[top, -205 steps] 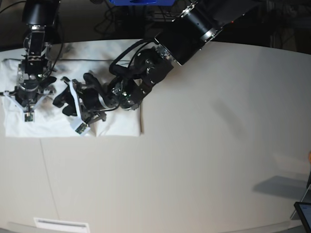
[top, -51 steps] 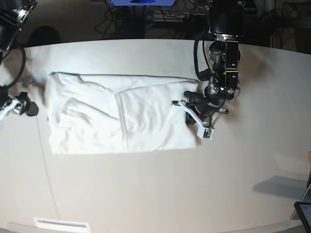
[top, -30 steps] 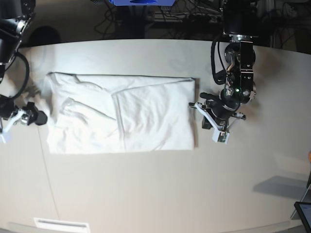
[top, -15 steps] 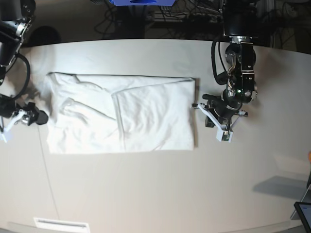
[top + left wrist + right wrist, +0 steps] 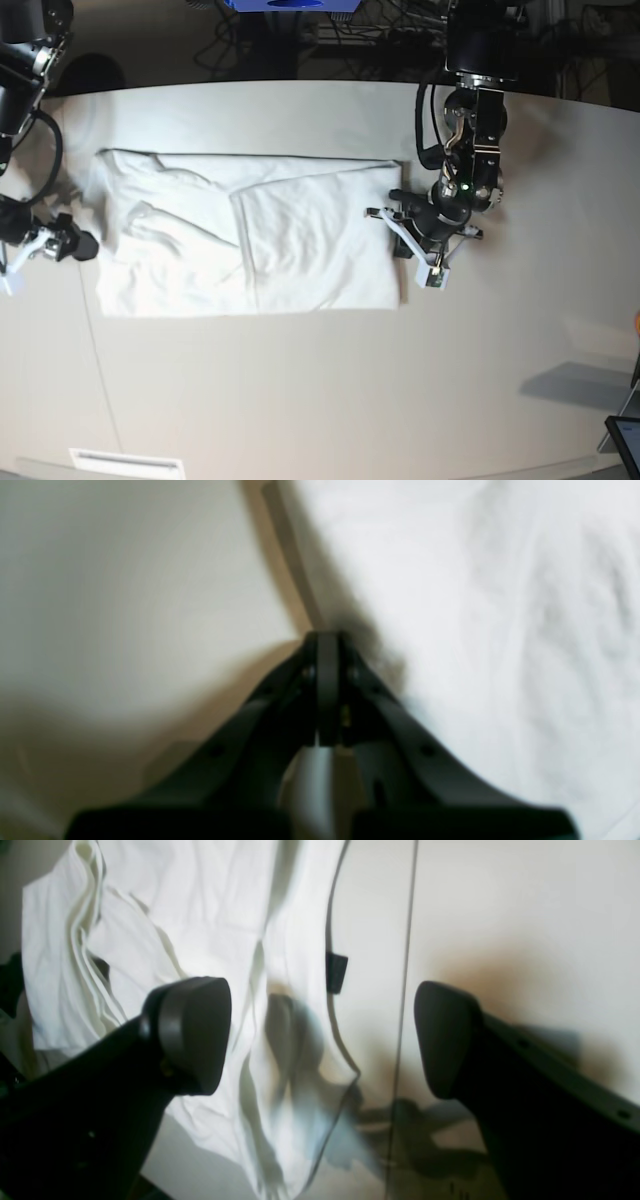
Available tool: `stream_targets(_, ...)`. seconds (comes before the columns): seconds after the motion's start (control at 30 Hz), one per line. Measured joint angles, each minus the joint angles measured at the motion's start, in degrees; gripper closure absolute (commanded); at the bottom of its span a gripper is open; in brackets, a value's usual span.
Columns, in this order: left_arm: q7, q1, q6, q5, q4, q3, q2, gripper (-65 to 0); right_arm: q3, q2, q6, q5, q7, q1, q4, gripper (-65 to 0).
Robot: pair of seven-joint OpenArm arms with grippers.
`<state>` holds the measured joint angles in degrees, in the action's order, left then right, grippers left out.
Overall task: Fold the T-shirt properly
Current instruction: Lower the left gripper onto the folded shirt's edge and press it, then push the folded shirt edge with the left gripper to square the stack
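White cotton T-shirt [image 5: 250,235], soft and creased, folded into a long rectangle, long axis left-right across pale matte table [image 5: 300,400]. Black neck label [image 5: 336,972] at hem. Left gripper [image 5: 415,240] pinched together beside right edge. Right gripper [image 5: 320,1037] spread wide near left edge. Dark room behind.

T-shirt [image 5: 250,235] on table [image 5: 330,400] | left end effector [image 5: 405,240] beside its edge

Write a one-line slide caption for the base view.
White T-shirt lies partly folded on the table; closed left claw sits at its side edge, open right claw beside the opposite end.
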<state>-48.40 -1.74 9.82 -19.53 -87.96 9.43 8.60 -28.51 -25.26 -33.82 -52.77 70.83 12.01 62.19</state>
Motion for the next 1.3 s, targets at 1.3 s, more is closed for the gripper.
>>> stream_targets(1.3, -2.05, -3.32, -1.92, 10.19, -1.62, 5.55, -8.17, 0.0, 0.04, -5.73, 0.00, 5.16, -5.99, -0.61, -0.31, -55.6)
